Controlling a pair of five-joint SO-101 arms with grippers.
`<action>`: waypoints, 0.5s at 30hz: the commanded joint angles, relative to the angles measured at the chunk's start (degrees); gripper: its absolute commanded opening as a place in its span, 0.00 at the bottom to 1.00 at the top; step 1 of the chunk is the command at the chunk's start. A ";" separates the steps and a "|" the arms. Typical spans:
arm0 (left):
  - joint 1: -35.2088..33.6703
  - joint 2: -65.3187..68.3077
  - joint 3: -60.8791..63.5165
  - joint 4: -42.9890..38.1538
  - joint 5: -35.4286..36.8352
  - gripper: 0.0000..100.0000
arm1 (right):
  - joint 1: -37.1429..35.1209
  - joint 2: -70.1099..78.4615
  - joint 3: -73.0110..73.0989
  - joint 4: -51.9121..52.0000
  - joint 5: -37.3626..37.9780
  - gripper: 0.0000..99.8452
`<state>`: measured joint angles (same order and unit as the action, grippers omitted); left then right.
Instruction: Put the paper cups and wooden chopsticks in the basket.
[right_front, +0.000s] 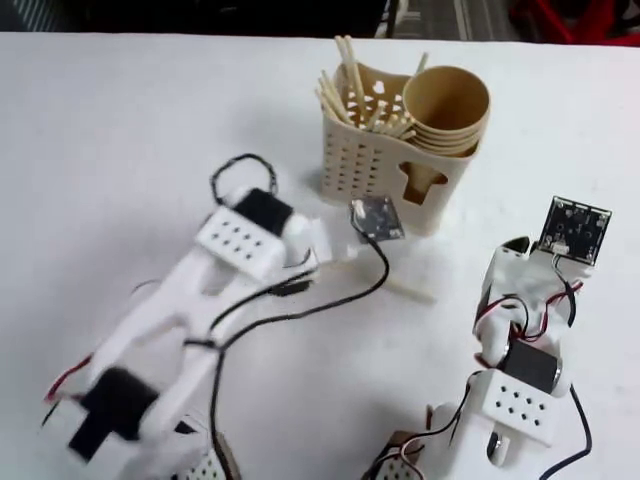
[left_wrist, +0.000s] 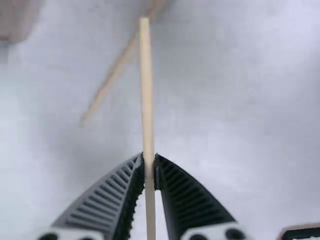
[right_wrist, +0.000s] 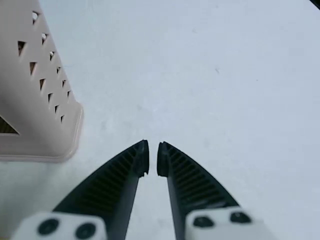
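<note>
the right gripper (right_wrist: 152, 159) hangs over bare table (right_wrist: 225, 75) just beside the basket (right_wrist: 35, 100), on the robot's side of it. its jaws are drawn almost together with nothing between them.

the left gripper (left_wrist: 149, 162) sits a little farther out, in front of the basket, and is clamped on a single wooden chopstick (left_wrist: 145, 90). the grip is well along the stick, with the long free part running out low over the table in front of the basket. a blurred tan streak lies beside it; i cannot tell whether that is another stick.

the chopstick is probably light, stiff and smooth, so it may pivot between the jaws. a hold near its middle would likely steady it.

in the basket (right_front: 360, 170) a stack of paper cups (right_front: 447, 100) stands beside a bundle of chopsticks (right_front: 345, 85).
</note>
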<state>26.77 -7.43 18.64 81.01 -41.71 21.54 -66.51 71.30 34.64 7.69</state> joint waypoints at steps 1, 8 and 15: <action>-0.75 -11.38 -2.29 0.26 2.20 0.02 | 0.40 -1.19 -0.79 -1.27 0.00 0.05; -0.75 -15.96 -16.35 0.18 11.08 0.02 | 0.31 -1.19 -0.79 -1.27 0.00 0.05; -0.13 -15.78 -32.62 -8.70 19.60 0.02 | 0.31 -1.19 -0.79 -1.27 0.00 0.05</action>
<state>26.42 -20.62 -4.66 79.34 -26.59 21.54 -66.51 71.30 34.64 7.69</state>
